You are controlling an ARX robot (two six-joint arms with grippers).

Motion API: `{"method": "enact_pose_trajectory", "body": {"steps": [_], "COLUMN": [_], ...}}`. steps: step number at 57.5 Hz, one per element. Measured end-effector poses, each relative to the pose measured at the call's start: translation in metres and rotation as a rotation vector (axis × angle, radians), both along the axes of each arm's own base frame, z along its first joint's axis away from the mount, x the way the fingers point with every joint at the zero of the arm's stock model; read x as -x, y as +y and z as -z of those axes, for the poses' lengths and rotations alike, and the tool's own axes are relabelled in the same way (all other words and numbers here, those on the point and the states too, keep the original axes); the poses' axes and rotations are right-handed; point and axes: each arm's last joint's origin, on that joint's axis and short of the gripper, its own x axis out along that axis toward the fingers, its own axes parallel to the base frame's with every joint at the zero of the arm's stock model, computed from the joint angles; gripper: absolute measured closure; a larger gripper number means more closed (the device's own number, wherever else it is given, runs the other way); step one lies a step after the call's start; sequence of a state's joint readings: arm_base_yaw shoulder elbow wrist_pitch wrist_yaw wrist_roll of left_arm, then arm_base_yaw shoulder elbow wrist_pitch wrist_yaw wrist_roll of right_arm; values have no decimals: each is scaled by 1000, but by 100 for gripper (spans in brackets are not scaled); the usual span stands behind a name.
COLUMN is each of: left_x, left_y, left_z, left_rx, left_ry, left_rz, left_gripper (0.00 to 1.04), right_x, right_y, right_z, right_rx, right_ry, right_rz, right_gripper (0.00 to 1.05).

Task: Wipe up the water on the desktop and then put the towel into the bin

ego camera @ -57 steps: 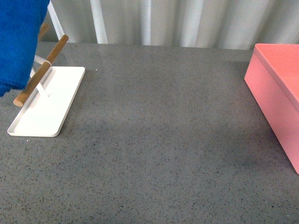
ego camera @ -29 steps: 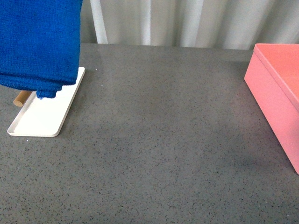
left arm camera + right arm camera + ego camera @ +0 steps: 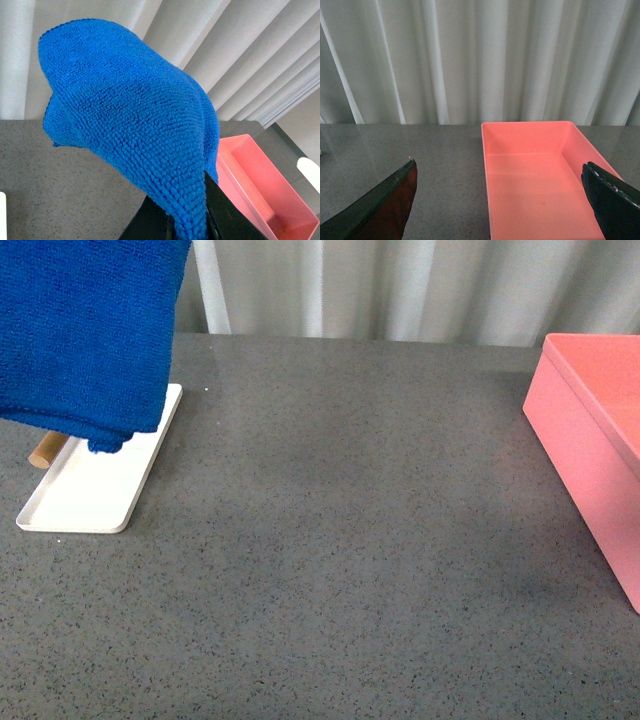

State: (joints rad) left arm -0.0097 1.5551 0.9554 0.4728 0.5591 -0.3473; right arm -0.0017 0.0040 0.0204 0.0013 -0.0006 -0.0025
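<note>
The bright-blue fluffy towel (image 3: 85, 335) hangs in the air at the far left of the front view, over the white tray. In the left wrist view my left gripper (image 3: 187, 227) is shut on the towel (image 3: 130, 125), which bulges out past the black jaws. The salmon-pink bin (image 3: 595, 440) stands at the right edge of the speckled dark-grey desktop (image 3: 340, 540). In the right wrist view my right gripper (image 3: 502, 200) is open and empty, its fingers spread on either side of the bin's open, empty inside (image 3: 540, 185). No water shows on the desktop.
A flat white tray (image 3: 95, 485) lies at the left, with the end of a wooden rod (image 3: 45, 452) showing under the towel. Pale pleated curtains (image 3: 400, 285) hang behind the desktop's far edge.
The towel has swung rightwards into view, from the upper-left corner to over the tray, hiding most of the wooden rods. In the last half second it sank only slightly.
</note>
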Motion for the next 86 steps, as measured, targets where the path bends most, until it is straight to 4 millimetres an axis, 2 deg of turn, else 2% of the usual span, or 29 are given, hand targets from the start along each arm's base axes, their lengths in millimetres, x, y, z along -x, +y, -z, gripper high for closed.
{"method": "enact_pose_trajectory", "body": {"steps": [5, 8, 10, 14, 19, 24, 29, 36, 43, 47, 59, 86], "left_x": [0, 0, 0, 0, 0, 0, 0, 0, 0, 0, 0, 0], "left_y": [0, 0, 0, 0, -1, -1, -1, -1, -1, -1, -1, -1], "left_z": [0, 0, 0, 0, 0, 0, 0, 0, 0, 0, 0, 0], "left_rx": [-1, -2, -2, -2, -2, -2, -2, -2, -2, -2, -2, -2], "left_ry": [0, -1, -1, -2, -2, -1, -2, -2, -2, -1, -2, -1], "left_rz": [0, 1, 0, 1, 4, 3, 2, 2, 2, 2, 2, 2], "left_gripper": [99, 99, 99, 99, 99, 99, 99, 99, 99, 99, 99, 99], "right_x": [0, -2, -8, -26, -63, -101, -142, -214, -252, -263, -274, -295], "right_y": [0, 1, 2, 5, 12, 19, 27, 49, 80, 98, 144, 204], "right_z": [0, 0, -4, -19, -47, -63, -67, -70, -72, -65, -40, -24], "right_rx": [-2, -39, -64, -83, -85, -105, -168, -294, -371, -381, -330, -273], "right_ry": [3, 126, 217, 252, 228, 250, 310, 368, 390, 437, 522, 535], "right_rz": [-5, -106, -206, -341, -567, -736, -812, -929, -1058, -1100, -1182, -1268], "right_gripper": [7, 7, 7, 7, 7, 7, 7, 7, 7, 7, 7, 7]}}
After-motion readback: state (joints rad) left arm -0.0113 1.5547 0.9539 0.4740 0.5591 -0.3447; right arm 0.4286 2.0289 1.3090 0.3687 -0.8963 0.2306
